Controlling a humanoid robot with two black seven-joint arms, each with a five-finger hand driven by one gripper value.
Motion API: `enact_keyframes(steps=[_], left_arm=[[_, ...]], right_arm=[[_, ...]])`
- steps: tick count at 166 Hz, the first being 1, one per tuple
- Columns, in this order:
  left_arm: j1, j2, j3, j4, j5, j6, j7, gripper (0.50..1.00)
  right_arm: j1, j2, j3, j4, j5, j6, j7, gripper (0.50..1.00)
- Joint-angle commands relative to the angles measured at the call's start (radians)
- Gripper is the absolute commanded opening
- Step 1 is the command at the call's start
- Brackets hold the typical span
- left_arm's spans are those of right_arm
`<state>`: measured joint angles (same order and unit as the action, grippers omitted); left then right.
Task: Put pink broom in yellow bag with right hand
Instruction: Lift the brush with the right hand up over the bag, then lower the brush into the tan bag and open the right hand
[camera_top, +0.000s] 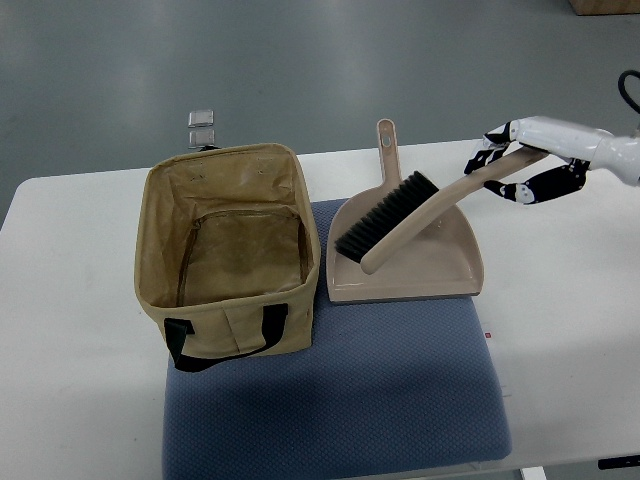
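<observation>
White table (60, 300) over grey floor, blue mat (400, 390) at six o'clock. Open yellow bag (228, 250) at nine o'clock on mat. Pink broom (420, 215) slanted over dustpan (440, 265) at centre, bristles dark. Right hand (520, 160) at two o'clock, fingers curled around broom handle's end.

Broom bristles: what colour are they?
Black bristles, clearest in the top view; the broom itself looks beige-pink.

My white table (70, 300) fills the lower part of the view, its far edge running across the middle. A blue-grey mat (380, 400) lies at its near edge. Beyond is a plain grey-green floor (300, 60), evenly lit.
</observation>
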<state>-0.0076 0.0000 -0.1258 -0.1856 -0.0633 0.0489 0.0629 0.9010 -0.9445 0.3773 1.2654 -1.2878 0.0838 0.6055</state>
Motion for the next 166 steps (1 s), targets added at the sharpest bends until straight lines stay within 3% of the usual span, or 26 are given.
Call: enact_keyframes(steps=[1,18,55,83,123,166], left_arm=[[0.000,0.000,0.000,0.000,0.000,0.000,0.000,1.000],[0.000,0.000,0.000,0.000,0.000,0.000,0.000,1.000],[0.000,0.000,0.000,0.000,0.000,0.000,0.000,1.000],[0.000,0.000,0.000,0.000,0.000,0.000,0.000,1.000],[0.000,0.000,0.000,0.000,0.000,0.000,0.000,1.000],[0.000,0.000,0.000,0.000,0.000,0.000,0.000,1.000]], right_arm=[[0.036,0.007,0.071,-0.029,0.001,0.065,-0.006,0.500],[0.113,0.021,0.091,-0.066,0.001,0.114,-0.033,0.500],[0.271,0.188,0.081,-0.138,-0.018,0.200,-0.066,0.500],[0.343,0.368,0.043,-0.211,-0.064,0.202,-0.121,0.500],[0.363,0.576,-0.072,-0.330,-0.146,0.185,-0.121,0.500],[0.363,0.704,-0.118,-0.416,-0.191,0.160,-0.122,0.500]])
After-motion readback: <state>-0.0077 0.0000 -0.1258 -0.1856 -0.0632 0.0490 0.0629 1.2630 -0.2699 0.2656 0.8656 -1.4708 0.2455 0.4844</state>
